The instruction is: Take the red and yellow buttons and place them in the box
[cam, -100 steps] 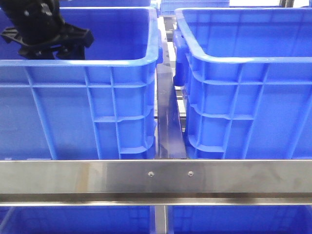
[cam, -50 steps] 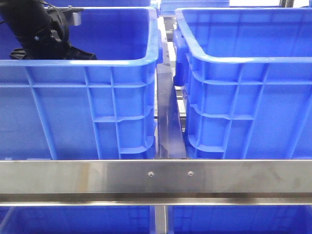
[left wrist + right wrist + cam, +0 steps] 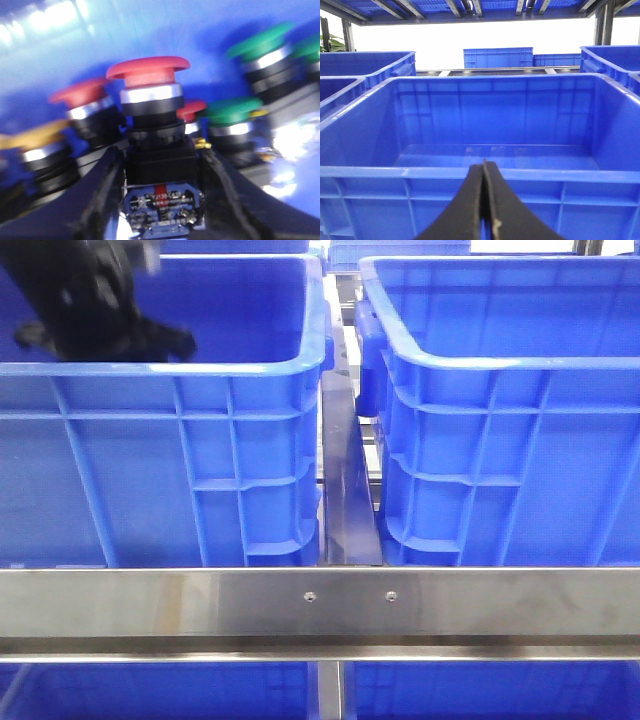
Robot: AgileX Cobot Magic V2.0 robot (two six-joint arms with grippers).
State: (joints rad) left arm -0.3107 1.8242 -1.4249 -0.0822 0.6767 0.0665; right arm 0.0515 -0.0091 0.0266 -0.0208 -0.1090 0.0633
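Observation:
In the left wrist view a red button (image 3: 148,70) with a mushroom cap, silver ring and black body stands between my left gripper's fingers (image 3: 95,195), which press on both sides of its body; the left gripper (image 3: 161,165) is shut on it. Around it lie another red button (image 3: 82,92) and a yellow button (image 3: 37,136), both blurred. The front view shows the left arm (image 3: 85,300) reaching down into the left blue box (image 3: 180,440); a like box (image 3: 500,420) stands to its right. My right gripper (image 3: 484,167) is shut on nothing, just before the near rim of an empty blue box (image 3: 395,172).
Green buttons (image 3: 235,111) lie beside the red one in the same crate. A steel rail (image 3: 320,605) crosses in front of both crates, and a dark metal strip (image 3: 345,490) fills the gap between them. More blue crates (image 3: 497,57) stand behind.
The left arm is still reaching into the left crate, its fingers shut on a red button, and it now looks blurred with motion. The crates have not moved.

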